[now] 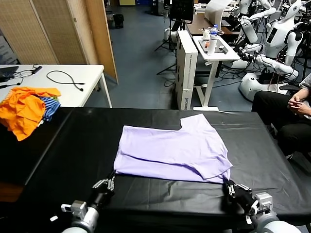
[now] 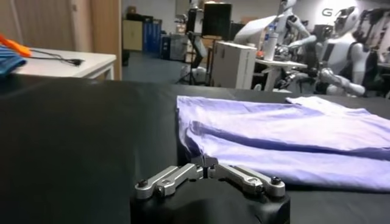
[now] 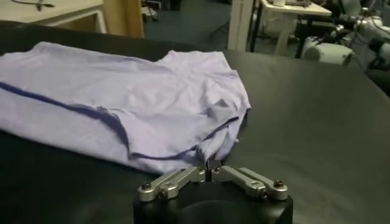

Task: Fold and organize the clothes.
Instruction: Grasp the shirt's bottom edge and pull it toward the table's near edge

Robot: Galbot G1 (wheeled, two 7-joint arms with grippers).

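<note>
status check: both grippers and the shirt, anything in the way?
Left gripper shut at T-shirt's near left corner; right gripper shut at near right corner. Shirt partly folded on black table. Orange garment far left, well apart.

Your surroundings: black-covered worktable (image 1: 73, 145) in front; white table (image 1: 73, 80) behind it at your left, carrying a black cable (image 1: 68, 77); wooden partition panels (image 1: 63, 34) beyond; blue-grey floor (image 1: 141, 53); white rolling stand (image 1: 204, 63) with a bottle (image 1: 213, 39) at centre-right.
</note>
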